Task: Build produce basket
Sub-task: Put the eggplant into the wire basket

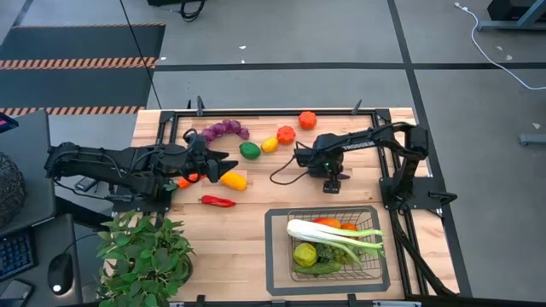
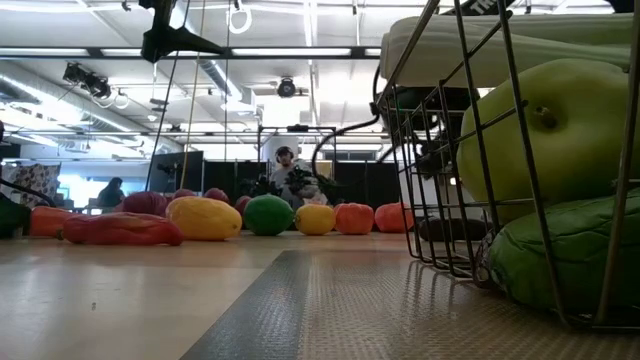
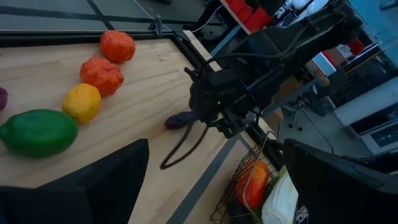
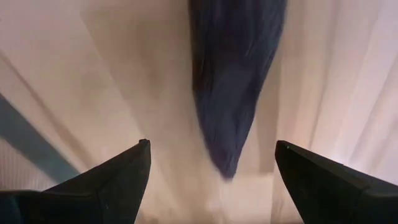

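The basket (image 1: 277,247) sits at the tabletop's near edge, toward its right corner. In it lie a leek (image 1: 333,233), a green apple (image 1: 304,253), a cucumber (image 1: 320,268) and a tomato (image 1: 328,223). The rest of the produce is spread toward the far edge: purple grapes (image 1: 225,130), a lime (image 1: 249,150), a lemon (image 1: 270,144) and two orange-red tomatoes (image 1: 286,135) in a loose line. A yellow pepper (image 1: 234,180) and a red chili (image 1: 217,201) lie nearer the middle-left.

My right hand (image 1: 331,184) hangs low over the middle of the tabletop, just beyond the basket's far side, fingers (image 4: 118,174) spread apart. Directly under it lies a dark purple eggplant (image 4: 233,81), between the fingers but not gripped.

My left hand (image 1: 223,165) is toward the left edge, fingers wide apart and empty, just beside the yellow pepper. A potted plant (image 1: 145,251) stands at the near-left corner.
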